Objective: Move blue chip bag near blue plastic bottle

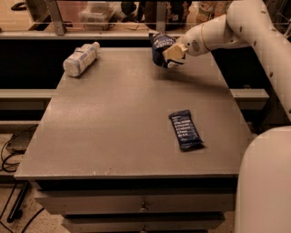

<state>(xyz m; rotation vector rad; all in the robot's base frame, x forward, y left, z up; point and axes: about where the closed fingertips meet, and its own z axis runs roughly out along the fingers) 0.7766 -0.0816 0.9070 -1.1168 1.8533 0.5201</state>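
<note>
The blue chip bag (pixel 160 46) is dark navy and crinkly. It hangs in the air above the far right part of the table, held by my gripper (pixel 172 53), which is shut on the bag's right side. The blue plastic bottle (pixel 80 58) lies on its side at the table's far left corner, cap pointing to the right and away. The bag is well to the right of the bottle, with a wide stretch of tabletop between them.
A flat dark blue bar wrapper (pixel 185 129) lies on the grey table (pixel 113 123) toward the front right. My white arm (pixel 245 32) reaches in from the right. A shelf with clutter (pixel 97 11) runs behind the table. Drawers (pixel 143 205) sit below the front edge.
</note>
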